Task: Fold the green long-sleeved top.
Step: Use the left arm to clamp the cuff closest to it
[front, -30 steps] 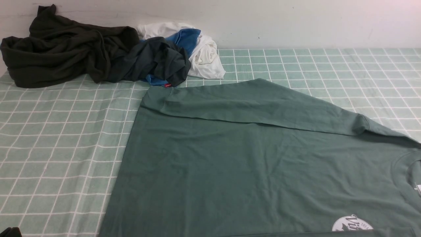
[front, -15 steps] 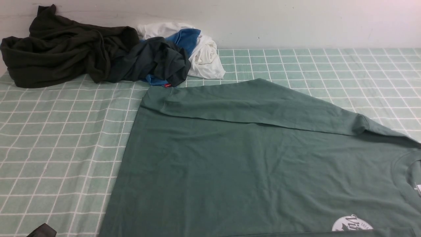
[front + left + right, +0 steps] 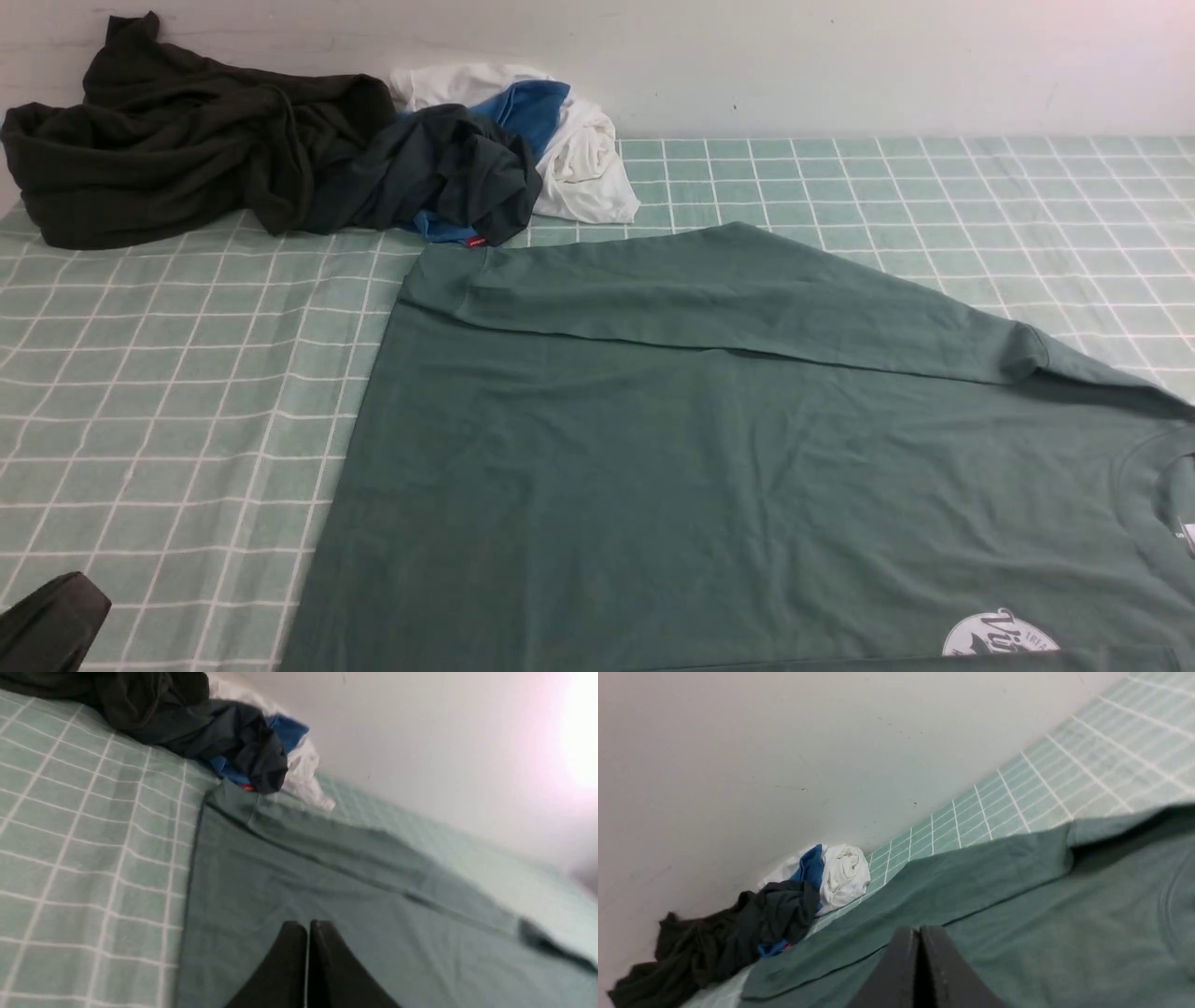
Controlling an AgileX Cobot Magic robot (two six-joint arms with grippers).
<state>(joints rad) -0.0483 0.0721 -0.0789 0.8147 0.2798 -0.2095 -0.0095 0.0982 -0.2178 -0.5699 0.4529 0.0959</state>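
Note:
The green long-sleeved top (image 3: 747, 448) lies flat on the checked cloth, neck (image 3: 1153, 485) to the right and white logo (image 3: 999, 639) at the near edge. One sleeve (image 3: 747, 289) is folded across its far side, with the cuff (image 3: 1027, 350) near the left. In the left wrist view my left gripper (image 3: 307, 926) is shut and empty above the top's body. A dark part of the left arm (image 3: 47, 621) shows in the front view's bottom left corner. My right gripper (image 3: 919, 931) is shut and empty over the top; it is outside the front view.
A heap of clothes lies against the back wall at the far left: a very dark olive garment (image 3: 168, 140), a charcoal one with a red tag (image 3: 448, 177), and blue (image 3: 527, 107) and white (image 3: 588, 159) pieces. The green checked cloth (image 3: 168, 392) covers the table.
The dark part of my left arm has come up and into the front view's bottom left corner. The top and the heap have not moved.

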